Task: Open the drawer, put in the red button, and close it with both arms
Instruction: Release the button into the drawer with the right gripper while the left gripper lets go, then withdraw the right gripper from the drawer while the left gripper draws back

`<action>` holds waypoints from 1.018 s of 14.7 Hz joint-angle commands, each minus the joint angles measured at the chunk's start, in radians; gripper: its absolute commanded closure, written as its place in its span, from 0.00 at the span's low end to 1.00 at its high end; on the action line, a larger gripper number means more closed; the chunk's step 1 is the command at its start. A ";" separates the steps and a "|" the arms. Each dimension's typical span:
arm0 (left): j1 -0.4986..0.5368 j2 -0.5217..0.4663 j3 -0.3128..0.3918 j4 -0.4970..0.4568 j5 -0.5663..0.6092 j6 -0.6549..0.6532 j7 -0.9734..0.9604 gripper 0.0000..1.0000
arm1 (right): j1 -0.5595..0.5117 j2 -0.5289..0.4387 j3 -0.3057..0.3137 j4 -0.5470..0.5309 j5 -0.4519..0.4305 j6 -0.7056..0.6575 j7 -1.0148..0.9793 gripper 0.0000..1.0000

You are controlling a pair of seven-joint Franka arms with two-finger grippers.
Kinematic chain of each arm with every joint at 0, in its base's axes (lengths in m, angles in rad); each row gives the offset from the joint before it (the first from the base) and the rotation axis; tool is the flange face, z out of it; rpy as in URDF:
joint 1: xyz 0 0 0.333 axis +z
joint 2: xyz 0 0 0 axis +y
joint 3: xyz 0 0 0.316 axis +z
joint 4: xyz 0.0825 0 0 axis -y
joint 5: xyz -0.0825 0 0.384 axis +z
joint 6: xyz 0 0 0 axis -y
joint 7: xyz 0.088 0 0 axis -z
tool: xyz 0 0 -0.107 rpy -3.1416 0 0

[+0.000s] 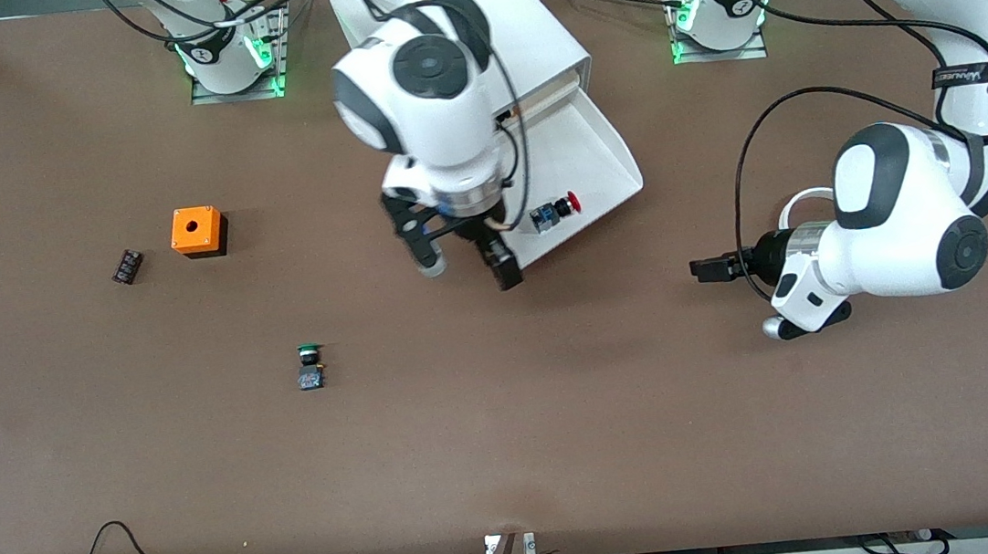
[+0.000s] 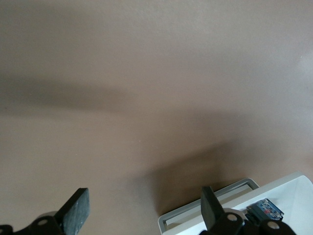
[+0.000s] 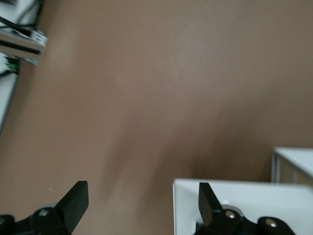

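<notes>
Red button (image 1: 557, 211) beside right end effector (image 1: 467, 269).

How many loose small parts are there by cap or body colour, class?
Red: 1, the red button in the open drawer
Green: 1, green button
Orange: 1, orange box
Dark: 1, small dark block
Total: 4
</notes>
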 commanded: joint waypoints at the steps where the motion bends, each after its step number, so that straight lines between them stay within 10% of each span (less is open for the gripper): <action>1: -0.039 0.007 0.001 0.003 0.029 0.020 -0.046 0.00 | -0.085 -0.053 0.015 -0.020 0.027 -0.080 -0.249 0.00; 15: -0.078 0.029 0.007 -0.024 0.061 0.169 -0.186 0.00 | -0.449 -0.275 0.007 -0.265 0.033 -0.204 -1.233 0.00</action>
